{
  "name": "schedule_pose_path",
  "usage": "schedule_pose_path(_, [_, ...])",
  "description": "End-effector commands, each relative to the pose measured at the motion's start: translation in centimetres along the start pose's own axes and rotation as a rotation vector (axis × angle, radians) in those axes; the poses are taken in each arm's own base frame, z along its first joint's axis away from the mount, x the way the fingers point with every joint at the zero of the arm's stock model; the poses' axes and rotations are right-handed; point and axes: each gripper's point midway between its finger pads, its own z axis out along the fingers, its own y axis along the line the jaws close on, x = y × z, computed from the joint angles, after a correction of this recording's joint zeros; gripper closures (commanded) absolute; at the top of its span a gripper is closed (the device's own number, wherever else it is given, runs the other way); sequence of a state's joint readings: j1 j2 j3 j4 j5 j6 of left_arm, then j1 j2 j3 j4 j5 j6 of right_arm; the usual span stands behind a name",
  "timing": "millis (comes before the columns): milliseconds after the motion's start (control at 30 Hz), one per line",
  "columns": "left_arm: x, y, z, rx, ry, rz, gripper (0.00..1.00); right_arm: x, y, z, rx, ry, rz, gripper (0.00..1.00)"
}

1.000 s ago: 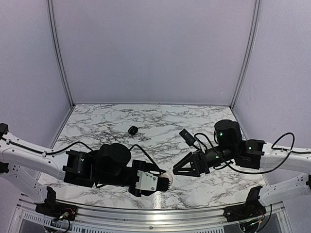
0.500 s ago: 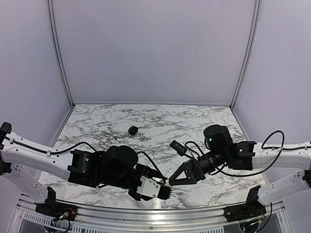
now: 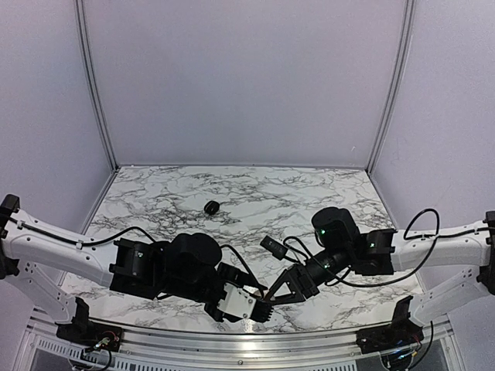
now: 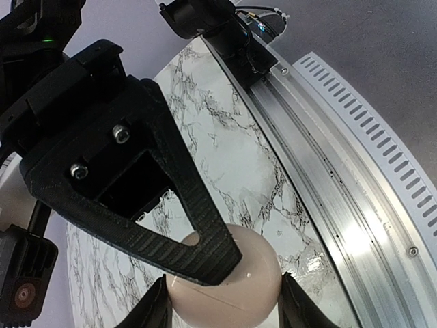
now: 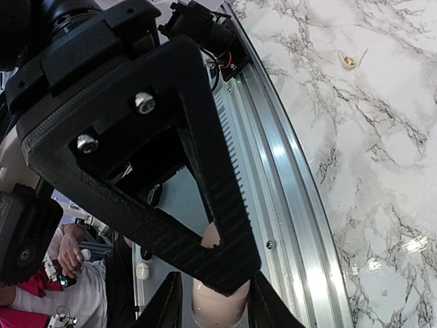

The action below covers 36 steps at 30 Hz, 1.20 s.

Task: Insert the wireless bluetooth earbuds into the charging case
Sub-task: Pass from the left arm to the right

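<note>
The charging case (image 4: 256, 290), a cream-pink pebble with its lid down, is held clear of the table by my left gripper (image 4: 225, 307), whose jaws press on both its sides. In the top view the left gripper (image 3: 261, 308) and right gripper (image 3: 274, 296) meet tip to tip near the front rail. A right finger (image 4: 198, 225) lies across the top of the case. In the right wrist view the case (image 5: 217, 311) sits between the jaws of the right gripper (image 5: 215, 309), with one jaw touching and a thin gap at the other. The earbuds are out of view.
A black round puck (image 3: 211, 207) lies on the marble table (image 3: 255, 193) toward the back left. The aluminium front rail (image 4: 328, 178) runs just beside the case. A tiny gold-coloured speck (image 5: 349, 61) sits on the marble. Cables trail from both arms.
My right arm has swung left and down until its fingers bracket the case, and its jaws have narrowed. The left gripper, still holding the case, has shifted slightly toward the front.
</note>
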<state>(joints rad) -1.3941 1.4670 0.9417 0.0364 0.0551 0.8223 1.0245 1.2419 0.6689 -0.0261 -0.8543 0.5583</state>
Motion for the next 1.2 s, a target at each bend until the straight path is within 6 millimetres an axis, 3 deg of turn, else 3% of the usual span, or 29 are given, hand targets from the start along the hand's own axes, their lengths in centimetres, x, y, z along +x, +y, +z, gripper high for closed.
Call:
schedule_pose_path(0, [-0.1,0.8,0.3,-0.016,0.014,0.014,0.82,-0.3,1.1,0.6,-0.051,-0.007,-0.036,0.67])
schedule_pose_path(433, [0.4,0.5,0.2,-0.012,0.026,0.027,0.83,1.1,0.4,1.4,-0.041,0.043,-0.014,0.67])
schedule_pose_path(833, [0.6,0.6,0.3,-0.018,0.039,0.028,0.82,0.9,0.3,1.2,-0.016,0.026,-0.015,0.82])
schedule_pose_path(900, [0.7,0.8,0.2,-0.026,0.047,0.022,0.72,0.8,0.3,1.1,-0.014,0.021,-0.018,0.85])
schedule_pose_path(1033, [0.9,2.3,-0.4,-0.104,0.069,-0.019,0.32,0.2,0.6,0.8,0.001,-0.007,-0.05,0.9])
schedule_pose_path(1167, [1.5,4.2,-2.5,-0.242,0.079,-0.129,0.1,-1.1,1.2,-0.2,0.036,-0.074,-0.115,0.94])
